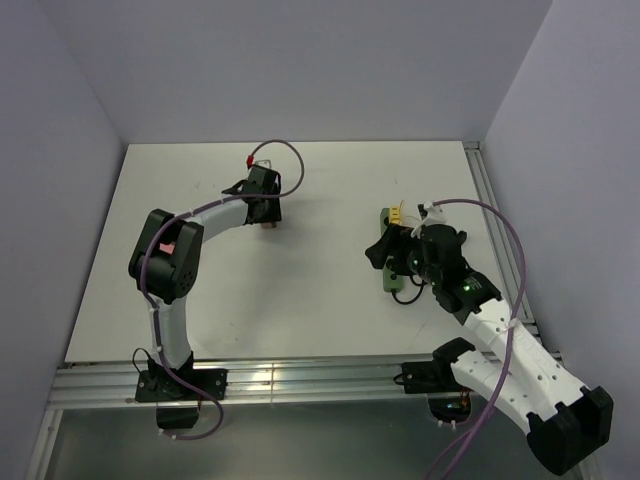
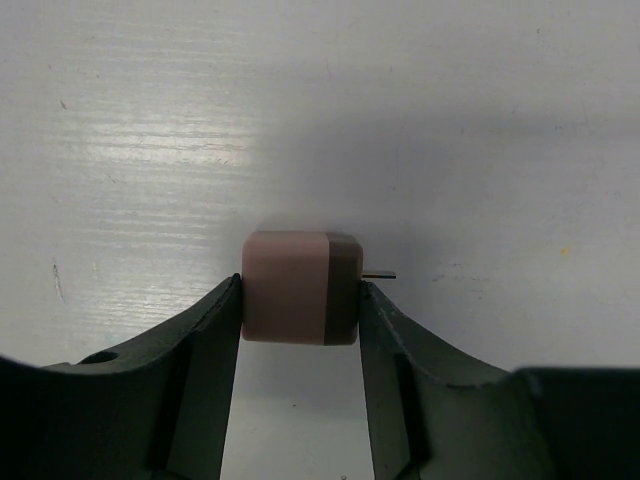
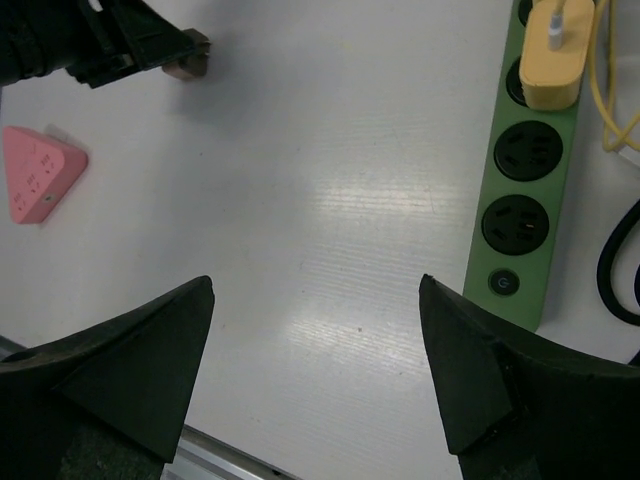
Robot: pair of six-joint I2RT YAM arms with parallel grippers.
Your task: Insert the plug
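Left arm (image 1: 165, 262): rises from its base at the near edge, bends sharply at the elbow and reaches across the table (image 1: 320, 300) towards the far middle, wrist tipped down. Left gripper (image 2: 300, 292): clamped on the plug (image 2: 290, 285), one dark finger (image 2: 205, 345) pressed against each side face. Plug: a small blocky piece, pale pink with a brown end, a thin metal prong (image 2: 380, 274) sticking out sideways from the brown end; it is held low over the bare white tabletop on the left half, well apart from the power strip (image 3: 525, 200), though whether its underside touches the surface cannot be told. Right arm (image 1: 500, 350): stretches from the near right corner forwards and inwards, with its wrist hanging over the near end of the strip. Right gripper (image 3: 315, 290): spread wide and holding nothing, white table showing between its two fingers (image 3: 130, 375). Power strip: green, lying on the right half and running away from the arms, with two free black sockets (image 3: 527, 150) and a small round button (image 3: 503, 283) at its near end. Yellow plug (image 3: 550, 60): seated in a socket farther along, its yellow cable (image 3: 603, 90) looping off to the right. Black cable (image 3: 612, 270): curls just beside the strip's right edge. Pink triangular piece (image 3: 40, 172): appears in the right wrist view, below the left gripper.
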